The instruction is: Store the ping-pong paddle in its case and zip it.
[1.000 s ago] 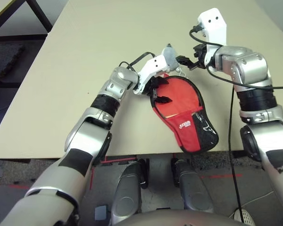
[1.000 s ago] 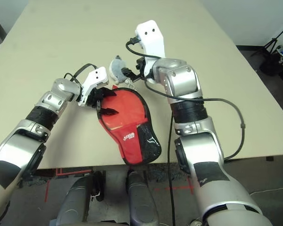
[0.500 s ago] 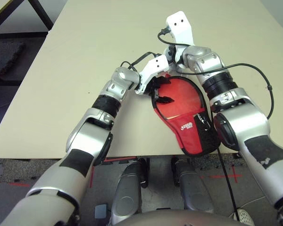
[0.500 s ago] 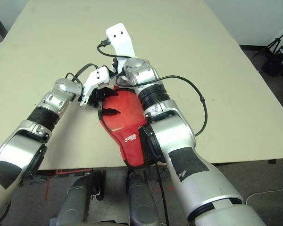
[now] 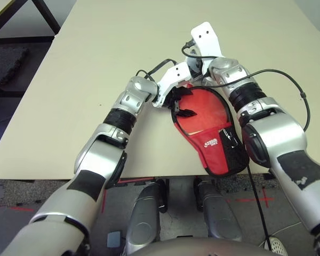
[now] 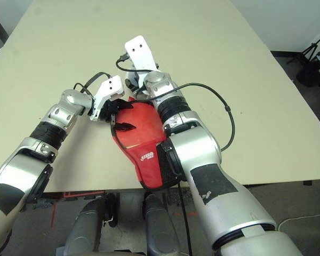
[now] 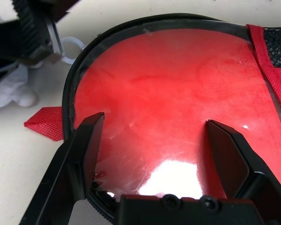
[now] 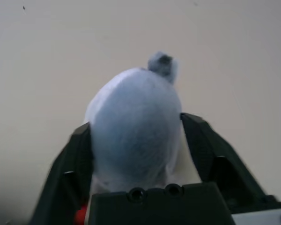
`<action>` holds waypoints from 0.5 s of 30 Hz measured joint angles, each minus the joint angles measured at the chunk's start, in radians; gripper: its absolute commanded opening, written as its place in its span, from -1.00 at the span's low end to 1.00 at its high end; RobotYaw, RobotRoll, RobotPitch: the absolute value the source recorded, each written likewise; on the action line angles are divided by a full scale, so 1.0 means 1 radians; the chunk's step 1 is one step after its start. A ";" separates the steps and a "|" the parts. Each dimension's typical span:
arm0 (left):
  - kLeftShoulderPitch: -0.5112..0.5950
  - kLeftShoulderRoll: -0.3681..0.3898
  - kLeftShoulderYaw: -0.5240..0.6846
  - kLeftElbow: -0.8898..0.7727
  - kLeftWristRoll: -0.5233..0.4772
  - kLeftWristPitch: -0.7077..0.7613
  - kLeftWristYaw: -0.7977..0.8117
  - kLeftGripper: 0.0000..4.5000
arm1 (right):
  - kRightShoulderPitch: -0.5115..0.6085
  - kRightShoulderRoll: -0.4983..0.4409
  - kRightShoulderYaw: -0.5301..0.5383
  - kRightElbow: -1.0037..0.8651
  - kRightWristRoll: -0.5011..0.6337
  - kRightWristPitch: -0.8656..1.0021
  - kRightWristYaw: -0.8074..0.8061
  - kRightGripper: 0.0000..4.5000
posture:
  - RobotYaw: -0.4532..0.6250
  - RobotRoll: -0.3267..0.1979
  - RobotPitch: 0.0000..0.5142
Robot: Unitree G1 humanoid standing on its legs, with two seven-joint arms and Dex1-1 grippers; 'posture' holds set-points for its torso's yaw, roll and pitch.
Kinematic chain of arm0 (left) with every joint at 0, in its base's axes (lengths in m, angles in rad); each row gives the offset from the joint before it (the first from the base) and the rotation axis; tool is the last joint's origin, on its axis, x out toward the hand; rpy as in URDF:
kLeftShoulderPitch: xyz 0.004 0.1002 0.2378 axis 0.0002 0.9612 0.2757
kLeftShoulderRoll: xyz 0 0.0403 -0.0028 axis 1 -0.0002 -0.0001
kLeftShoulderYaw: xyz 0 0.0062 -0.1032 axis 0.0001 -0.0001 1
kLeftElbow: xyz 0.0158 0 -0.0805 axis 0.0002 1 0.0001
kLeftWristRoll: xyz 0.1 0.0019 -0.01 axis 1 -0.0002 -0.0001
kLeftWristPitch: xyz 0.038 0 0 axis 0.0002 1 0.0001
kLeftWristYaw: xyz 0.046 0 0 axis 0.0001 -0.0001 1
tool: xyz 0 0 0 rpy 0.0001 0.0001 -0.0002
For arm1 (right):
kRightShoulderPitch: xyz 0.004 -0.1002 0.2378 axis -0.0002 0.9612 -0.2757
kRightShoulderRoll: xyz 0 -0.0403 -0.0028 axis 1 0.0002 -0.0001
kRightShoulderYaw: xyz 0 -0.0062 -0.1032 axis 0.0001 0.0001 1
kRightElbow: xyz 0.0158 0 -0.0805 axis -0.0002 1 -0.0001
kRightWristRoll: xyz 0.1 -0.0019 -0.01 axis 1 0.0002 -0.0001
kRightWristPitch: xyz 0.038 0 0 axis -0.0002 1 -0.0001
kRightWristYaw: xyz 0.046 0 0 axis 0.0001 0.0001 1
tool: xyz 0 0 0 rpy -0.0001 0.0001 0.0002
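The red paddle-shaped fabric case (image 5: 210,128) lies mid-frame on the tabletop (image 5: 96,64), round end up, where the right tool (image 8: 136,150) closes round the soft grey lump (image 8: 133,136) while the left tool (image 7: 154,154) hovers wide open, empty.

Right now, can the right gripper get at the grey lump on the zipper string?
Probably yes. The right gripper already has the grey lump between its fingers, with nothing in between. The left gripper stands open over the case, out of the way.
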 measured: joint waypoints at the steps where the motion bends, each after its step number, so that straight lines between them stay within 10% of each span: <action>1: 0.000 0.000 0.000 0.000 0.000 0.000 0.001 1.00 | 0.000 0.001 -0.002 0.003 0.000 0.001 -0.002 0.19 | -0.27 0.25 -0.14; 9: 0.000 -0.001 0.000 0.000 0.000 -0.001 0.006 1.00 | 0.000 -0.004 -0.023 0.015 -0.001 -0.009 -0.027 -0.91 | -0.27 0.25 -0.14; 15: 0.000 -0.002 -0.001 0.001 0.000 -0.002 0.006 1.00 | 0.000 -0.046 -0.014 0.019 -0.033 -0.034 -0.049 -1.00 | -0.30 0.25 -0.14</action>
